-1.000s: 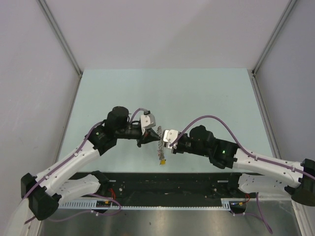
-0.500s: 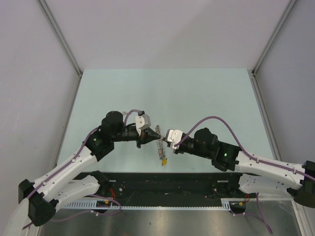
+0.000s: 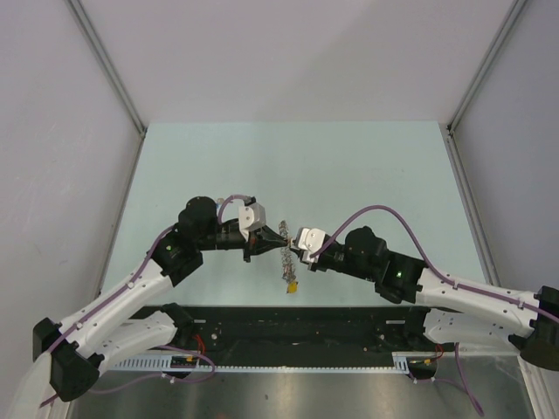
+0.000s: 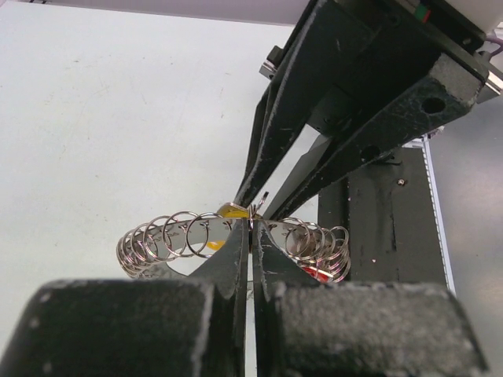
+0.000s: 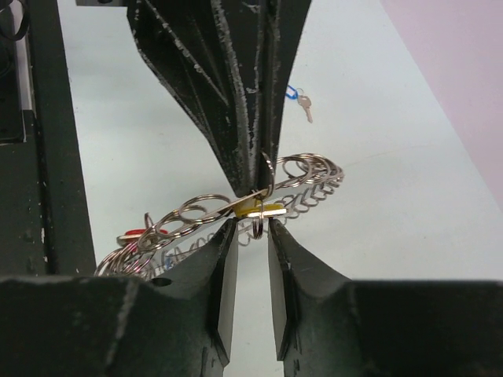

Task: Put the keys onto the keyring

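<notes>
The keyring (image 4: 181, 232) is being pinched in the left gripper (image 4: 250, 224), whose jaws are closed on it, while the right gripper (image 5: 251, 228) is flanking the yellow key (image 5: 255, 209) with jaws slightly apart, above the tabletop's (image 3: 349, 166) near edge; if only half-threaded, that key could be slipping off.

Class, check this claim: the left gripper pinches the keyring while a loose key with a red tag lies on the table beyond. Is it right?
One slip: the loose key is tagged blue, not red; the right wrist view shows it on the table. The left gripper does pinch the keyring.
</notes>
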### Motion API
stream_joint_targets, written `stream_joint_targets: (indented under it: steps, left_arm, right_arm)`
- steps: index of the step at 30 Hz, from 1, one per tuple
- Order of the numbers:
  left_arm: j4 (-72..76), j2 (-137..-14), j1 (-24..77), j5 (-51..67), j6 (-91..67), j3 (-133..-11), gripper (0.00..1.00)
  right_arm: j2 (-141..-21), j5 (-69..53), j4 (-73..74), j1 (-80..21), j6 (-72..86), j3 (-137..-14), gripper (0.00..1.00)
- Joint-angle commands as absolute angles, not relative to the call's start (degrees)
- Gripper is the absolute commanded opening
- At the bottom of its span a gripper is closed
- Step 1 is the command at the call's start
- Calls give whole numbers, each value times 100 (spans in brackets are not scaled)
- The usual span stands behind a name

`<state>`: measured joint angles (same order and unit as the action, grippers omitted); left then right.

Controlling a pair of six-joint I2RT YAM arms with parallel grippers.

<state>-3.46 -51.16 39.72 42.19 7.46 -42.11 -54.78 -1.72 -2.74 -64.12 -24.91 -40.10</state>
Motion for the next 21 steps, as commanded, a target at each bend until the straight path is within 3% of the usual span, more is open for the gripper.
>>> stream_joint_targets:
  steps: [1,9,21]
  left_arm:
    - [141,-5054,3964,4368,721,-4351,0]
    - [88,-5045,3964,4333,756,-4316,0]
    - [44,-4975,3964,4131,782,-4298,0]
  right_arm:
    - [-5370,-114,-721,-6337,-2364,-3973,28]
    - [-5344,-202,-861,-6302,-2312,-3964,37]
    - [-5212,-246,-896,-6311,-2276,-3973,38]
